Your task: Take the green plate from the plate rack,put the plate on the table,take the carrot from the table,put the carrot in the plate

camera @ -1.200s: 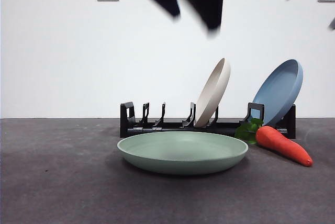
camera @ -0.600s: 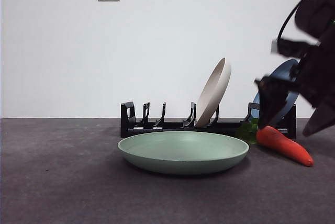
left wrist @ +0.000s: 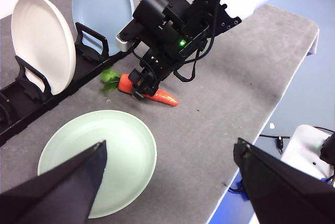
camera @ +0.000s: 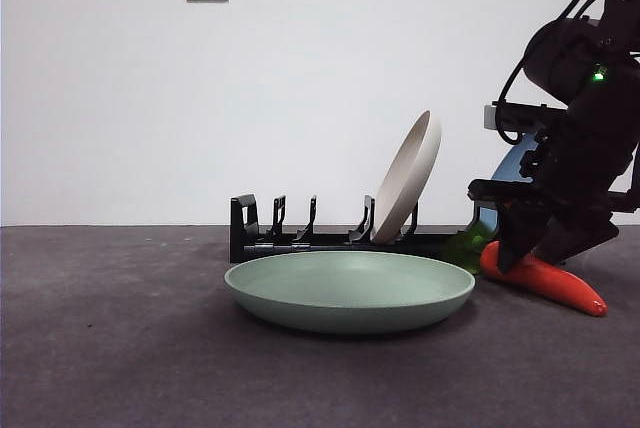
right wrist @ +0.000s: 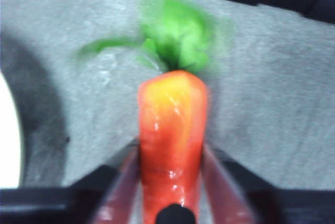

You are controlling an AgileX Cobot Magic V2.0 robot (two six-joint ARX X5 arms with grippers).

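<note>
Carrot (camera: pixel 545 280) between the right gripper's (camera: pixel 535 248) jaws, green plate (camera: pixel 350 291) flat on the table (camera: pixel 110 348).

Front view: the carrot lies on the table just beside the plate's rim and in front of the plate rack (camera: pixel 300 238), with the gripper down over its thick end; I judge the grasp should settle near the middle so the tip does not droop on the lift. Left wrist view: the left gripper (left wrist: pixel 172 182) hangs high and wide open, holding nothing, above the plate (left wrist: pixel 99 161); the carrot (left wrist: pixel 152 92) sits close to the rack (left wrist: pixel 31 98), so a straight lift clears the prongs best. Right wrist view: both jaws flank the carrot (right wrist: pixel 171 145), seemingly touching its sides, though full closure is not clear.
</note>
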